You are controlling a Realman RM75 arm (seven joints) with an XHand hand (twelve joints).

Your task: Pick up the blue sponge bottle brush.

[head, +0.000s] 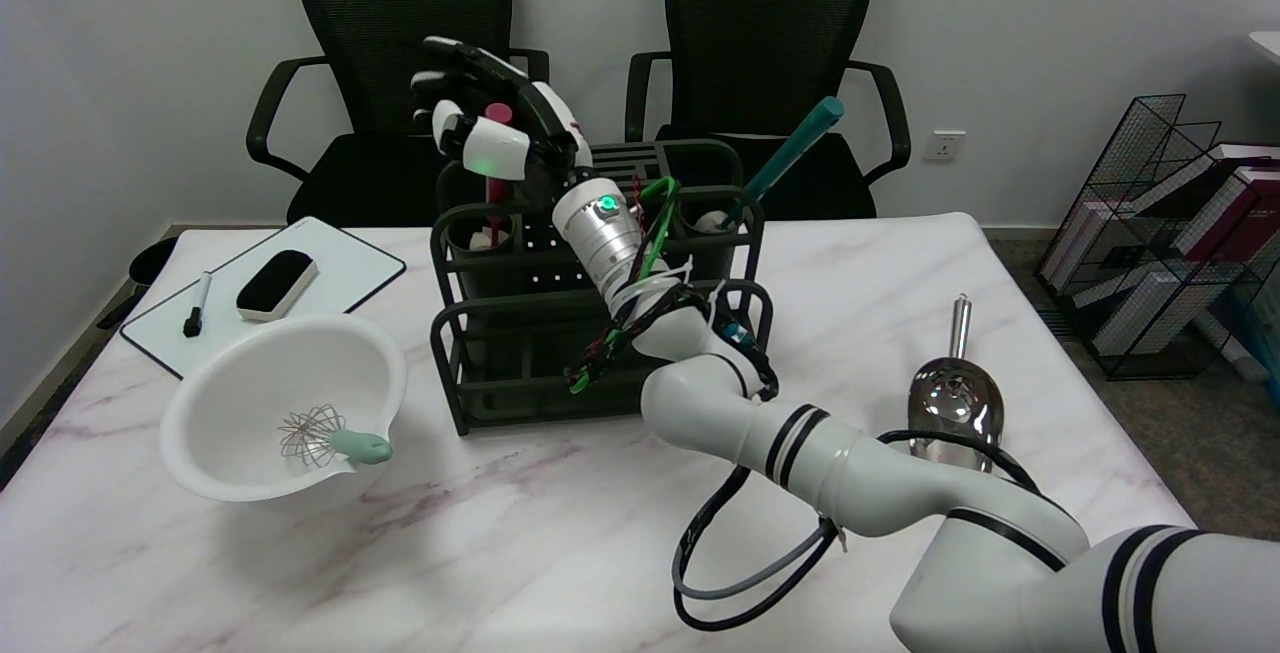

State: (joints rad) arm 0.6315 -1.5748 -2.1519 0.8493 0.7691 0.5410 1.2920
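A white marble-look table stands before two black office chairs and a pale wall, with a black wire rack near its middle. The blue sponge bottle brush, as I read it, is the teal-handled tool standing in the rack's back right cup, its long axis leaning up and to the right; its sponge head is hidden inside the cup. The right hand hangs over the rack's back left corner instead, its fingers apart and curved around the top of a red-handled tool that stands upright in the left cup; whether they touch that handle I cannot tell, and nothing is plainly held. So the brush lies well to the hand's right, across the rack's back row, with the forearm and its cables crossing in front of the space between. A white bowl holding a small whisk sits at the left, a whiteboard with an eraser and a marker behind it, and a metal scoop at the right.
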